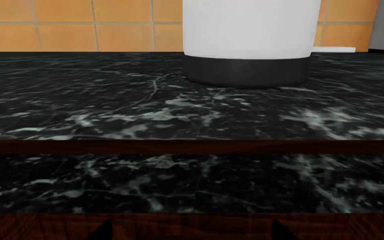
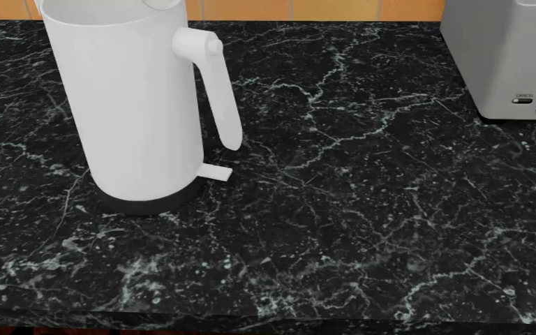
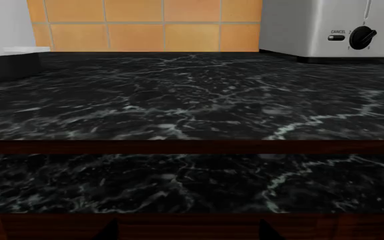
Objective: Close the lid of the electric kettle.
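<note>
Facing the left pincer's camera, the electric kettle [image 1: 247,35] stands ahead on the counter [image 1: 112,110] — that pincer's state I cannot tell. From the head, neither pincer shows; the kettle's top is cropped, lid unclear. Right wrist: toaster [image 3: 325,30] ahead — state untellable.

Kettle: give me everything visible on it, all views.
The tall white matte cylindrical electric kettle stands upright on the black marble countertop, resting on its black base ring. A long slim white handle hangs down its side, and a small flat white tab sticks out just above the base. Its top rim is cut off by the head view, so the lid's state cannot be told. Nothing else touches it.
</note>
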